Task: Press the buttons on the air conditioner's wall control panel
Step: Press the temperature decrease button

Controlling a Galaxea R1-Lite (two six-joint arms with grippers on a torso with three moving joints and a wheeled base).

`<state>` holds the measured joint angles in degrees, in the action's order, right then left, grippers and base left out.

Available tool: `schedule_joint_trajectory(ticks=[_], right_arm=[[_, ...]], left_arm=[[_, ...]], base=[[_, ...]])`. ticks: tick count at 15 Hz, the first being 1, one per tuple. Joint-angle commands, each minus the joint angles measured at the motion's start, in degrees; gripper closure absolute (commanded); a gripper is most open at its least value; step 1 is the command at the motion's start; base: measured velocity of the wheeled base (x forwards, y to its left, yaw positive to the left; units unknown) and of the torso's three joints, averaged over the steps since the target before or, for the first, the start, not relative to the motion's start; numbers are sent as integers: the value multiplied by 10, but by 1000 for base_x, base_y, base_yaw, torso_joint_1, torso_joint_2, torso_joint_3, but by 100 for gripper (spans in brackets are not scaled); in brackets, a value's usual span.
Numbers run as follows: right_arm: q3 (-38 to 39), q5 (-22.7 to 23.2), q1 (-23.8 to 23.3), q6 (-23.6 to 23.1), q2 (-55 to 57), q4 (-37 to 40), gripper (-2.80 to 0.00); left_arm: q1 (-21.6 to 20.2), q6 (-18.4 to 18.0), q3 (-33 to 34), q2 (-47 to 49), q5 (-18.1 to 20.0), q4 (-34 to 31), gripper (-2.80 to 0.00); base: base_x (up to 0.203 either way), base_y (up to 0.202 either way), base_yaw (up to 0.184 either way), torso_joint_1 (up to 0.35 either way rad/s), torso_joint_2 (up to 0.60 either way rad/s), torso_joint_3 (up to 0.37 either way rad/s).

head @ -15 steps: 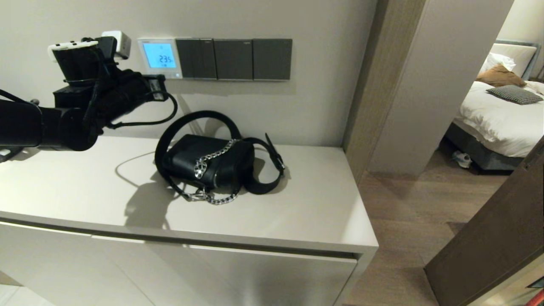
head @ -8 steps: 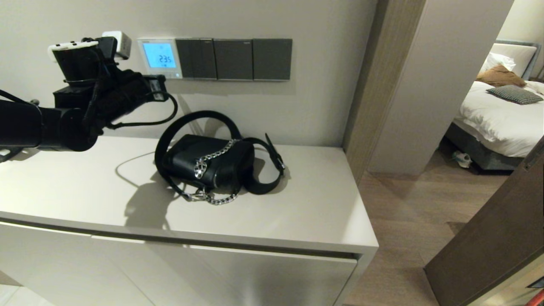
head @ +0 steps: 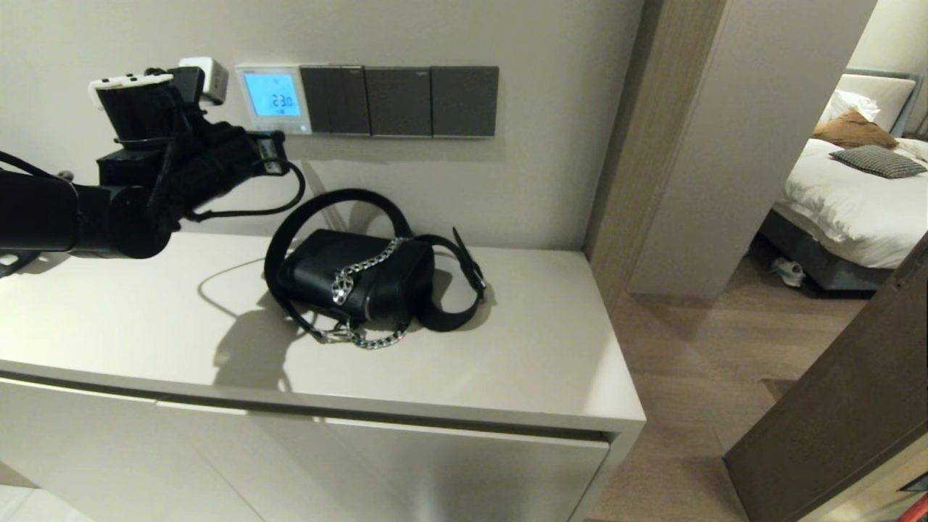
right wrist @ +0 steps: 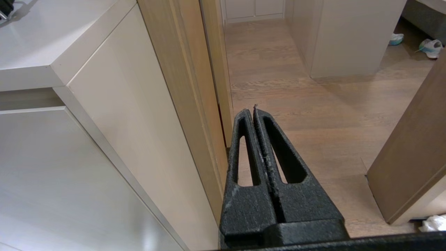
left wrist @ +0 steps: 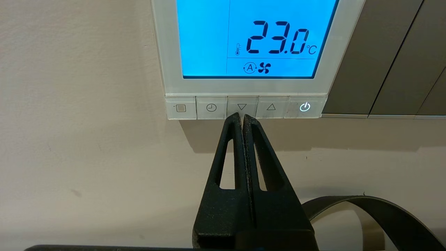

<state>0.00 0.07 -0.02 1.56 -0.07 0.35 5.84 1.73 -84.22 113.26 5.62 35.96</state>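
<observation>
You see a long pale cabinet [head: 507, 348] against the wall, with a black bag [head: 355, 279] lying on top. Above it on the wall sit three dark switch plates [head: 399, 101], and just left of them is the small white control panel [head: 273, 99]. Its blue screen [left wrist: 251, 38] reads 23.0. Your left claw [left wrist: 241, 116] is pinched tight with nothing in it, and its tip is at the down-arrow key in the row of buttons [left wrist: 244, 107]. Your right claw [right wrist: 253, 111] hangs low beside the cabinet, also pinched tight and empty.
</observation>
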Motion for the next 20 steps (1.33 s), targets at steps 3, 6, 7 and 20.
schedule_joint_trajectory(ticks=[3,6,7,20], right_arm=[[1,0,-1,0,1,0,0],[1,0,0,0,1,0,0],[1,0,0,0,1,0,0],[1,0,0,0,1,0,0]], left_arm=[[0,0,-2,5,0,2,0],[0,0,-2,5,0,4,0],[0,0,-2,5,0,4,0],[0,0,8,-10,0,5,0]], base=[[0,0,0,0,0,0],[0,0,0,0,0,0],[0,0,0,0,0,0],[0,0,0,0,0,0]])
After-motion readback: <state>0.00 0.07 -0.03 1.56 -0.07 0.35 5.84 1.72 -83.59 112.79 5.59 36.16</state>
